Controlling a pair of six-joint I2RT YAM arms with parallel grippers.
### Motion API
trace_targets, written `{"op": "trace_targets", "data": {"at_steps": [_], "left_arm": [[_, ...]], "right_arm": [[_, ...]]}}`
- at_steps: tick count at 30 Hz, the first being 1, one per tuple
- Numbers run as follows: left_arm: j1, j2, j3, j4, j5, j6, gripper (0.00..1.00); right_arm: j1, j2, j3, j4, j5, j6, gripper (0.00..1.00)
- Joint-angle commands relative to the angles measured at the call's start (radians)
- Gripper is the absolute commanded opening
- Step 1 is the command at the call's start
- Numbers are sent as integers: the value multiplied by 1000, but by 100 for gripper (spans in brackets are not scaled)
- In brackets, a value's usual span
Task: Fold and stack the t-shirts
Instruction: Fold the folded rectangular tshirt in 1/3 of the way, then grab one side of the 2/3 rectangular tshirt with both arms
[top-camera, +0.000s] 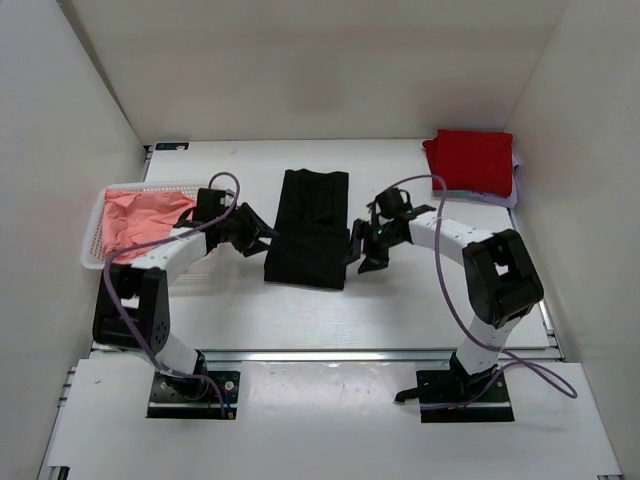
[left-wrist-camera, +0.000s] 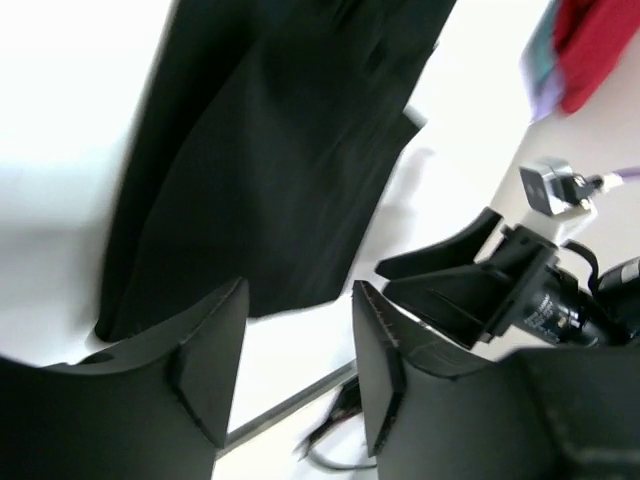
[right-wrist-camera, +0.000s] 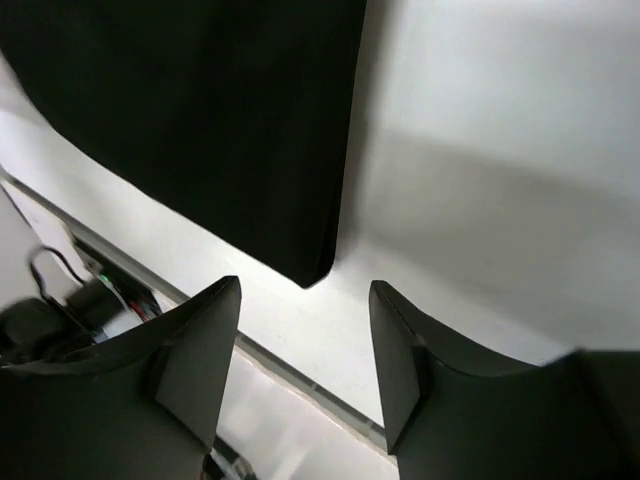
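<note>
A black t-shirt (top-camera: 310, 228) lies folded into a long strip on the table's middle; it also fills the upper part of the left wrist view (left-wrist-camera: 270, 150) and of the right wrist view (right-wrist-camera: 200, 110). My left gripper (top-camera: 262, 232) is open and empty just left of it. My right gripper (top-camera: 358, 248) is open and empty just right of its near corner. A folded red t-shirt (top-camera: 472, 162) lies on a pale lilac one (top-camera: 514, 190) at the back right. A salmon-pink t-shirt (top-camera: 145, 215) lies in the basket.
A white mesh basket (top-camera: 95, 235) stands at the left edge, beside the left arm. White walls close the table on three sides. A metal rail (top-camera: 330, 353) runs along the near edge.
</note>
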Motion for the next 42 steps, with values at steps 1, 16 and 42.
{"op": "trace_targets", "data": {"at_steps": [1,16,42], "left_arm": [[-6,-112,-74,-54,-54,105,58],[-59,-194,-260,-117,-233,151,61],[-167,16,-76,-97,-313,107,0]], "right_arm": [[74,-60,-91,112,14,82,52],[115,-111,-354,327,20,317,55],[67,-44,-237,286,43,235,0]]}}
